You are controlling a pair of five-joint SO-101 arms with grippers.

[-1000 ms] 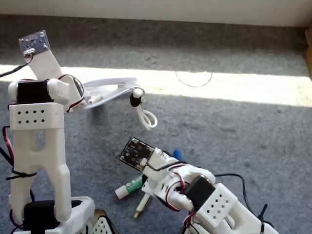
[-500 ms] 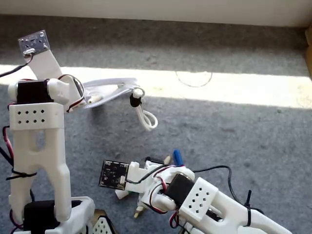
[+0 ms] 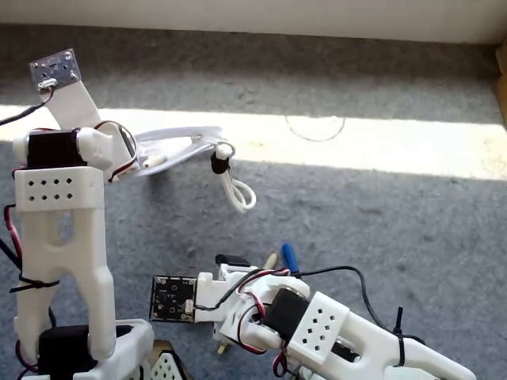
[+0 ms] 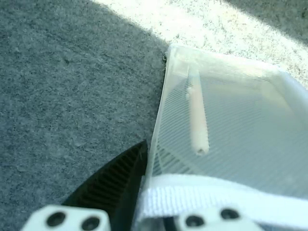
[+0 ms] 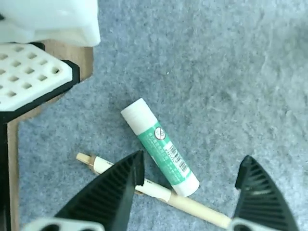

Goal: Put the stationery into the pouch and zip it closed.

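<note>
A clear mesh pouch [image 3: 174,145] is held up off the grey carpet at the left, my left gripper [image 3: 145,162] shut on its edge. In the left wrist view the pouch [image 4: 231,130] has a pale stick-shaped item [image 4: 197,120] inside, and my left gripper [image 4: 147,185] pinches its white-banded rim. Its zip pull with a white loop [image 3: 235,186] hangs to the right. My right gripper [image 5: 192,159] is open just above a white and green glue stick [image 5: 161,147] and a beige pen [image 5: 159,192]. A blue pen [image 3: 290,256] lies beside my right arm [image 3: 317,332].
The left arm's white base on a wooden board [image 5: 29,77] stands close to the glue stick. A thin wire loop [image 3: 315,127] lies in the sunlit strip at the back. Open carpet stretches to the right.
My right arm has swung left and down over the glue stick and beige pen, which its wrist now covers in the high view. The left arm and pouch have not moved.
</note>
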